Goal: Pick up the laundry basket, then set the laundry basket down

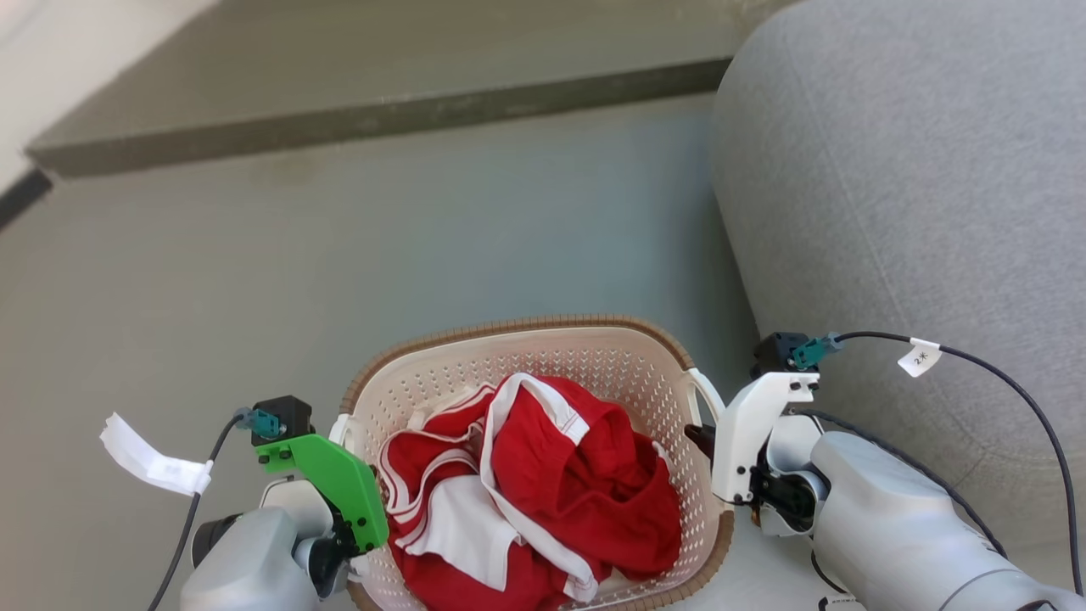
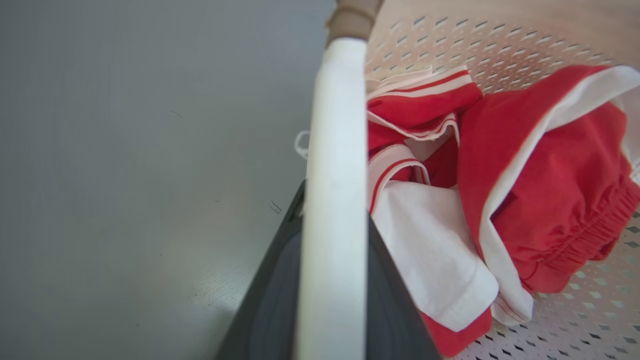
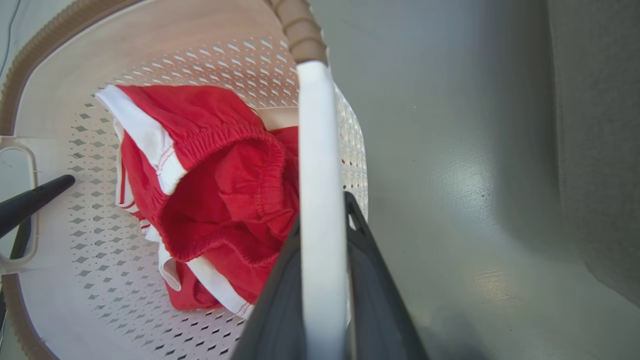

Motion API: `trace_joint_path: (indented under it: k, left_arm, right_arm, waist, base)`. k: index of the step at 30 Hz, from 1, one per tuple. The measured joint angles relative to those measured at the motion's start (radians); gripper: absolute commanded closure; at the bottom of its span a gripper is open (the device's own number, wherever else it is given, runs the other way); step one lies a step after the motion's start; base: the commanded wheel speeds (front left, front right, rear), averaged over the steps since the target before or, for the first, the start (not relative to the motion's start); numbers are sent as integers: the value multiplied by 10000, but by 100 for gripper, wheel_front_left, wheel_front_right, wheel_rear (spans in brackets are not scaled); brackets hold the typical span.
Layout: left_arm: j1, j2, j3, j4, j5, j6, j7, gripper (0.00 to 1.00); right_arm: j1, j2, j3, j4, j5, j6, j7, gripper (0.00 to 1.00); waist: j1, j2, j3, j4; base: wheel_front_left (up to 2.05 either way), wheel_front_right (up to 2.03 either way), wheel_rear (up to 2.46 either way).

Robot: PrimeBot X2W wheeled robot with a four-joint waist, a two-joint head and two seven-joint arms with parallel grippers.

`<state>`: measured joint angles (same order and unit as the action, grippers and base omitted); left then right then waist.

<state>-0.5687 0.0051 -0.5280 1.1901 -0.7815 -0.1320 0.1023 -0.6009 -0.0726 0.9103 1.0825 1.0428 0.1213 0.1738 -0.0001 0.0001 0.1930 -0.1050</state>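
Observation:
The laundry basket is a cream perforated tub with a brown woven-look rim, low in the middle of the head view. Red and white clothes lie heaped inside it. My left gripper, under a green bracket, is at the basket's left side. In the left wrist view, my left gripper is shut on the white loop handle. My right gripper, under a white bracket, is at the right side, and my right gripper clamps the other white handle. I cannot tell whether the basket touches the floor.
A grey upholstered sofa bulks close on the right, just beyond my right arm. A dark raised ledge runs across the back. Smooth grey floor spreads ahead and to the left of the basket.

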Motion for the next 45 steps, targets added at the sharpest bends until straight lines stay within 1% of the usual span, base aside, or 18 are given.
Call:
trace_joint_path:
  k: [6, 12, 21, 45]
  left_arm:
    - [74, 6, -173, -23, -207, 0, 324, 100]
    - [263, 6, -238, -2, -274, 0, 568, 100]
    - [314, 4, -314, 25, -472, 0, 817, 100]
    - [355, 6, -556, 109, -763, 2, 817, 100]
  right_arm:
    - [138, -52, 44, -8, 196, 0, 303, 100]
    - [336, -71, 157, -31, 407, -6, 569, 100]
    - [361, -146, 305, -84, 596, -12, 826, 100]
    - [362, -245, 614, -188, 871, -12, 913, 100]
  waist:
    - [0, 0, -593, -45]
    - [0, 0, -880, -62]
    - [0, 0, -985, -43]
    - [0, 0, -967, -76]
  base:
    - [0, 0, 0]
    - [0, 0, 0]
    - [0, 0, 0]
    - [0, 0, 0]
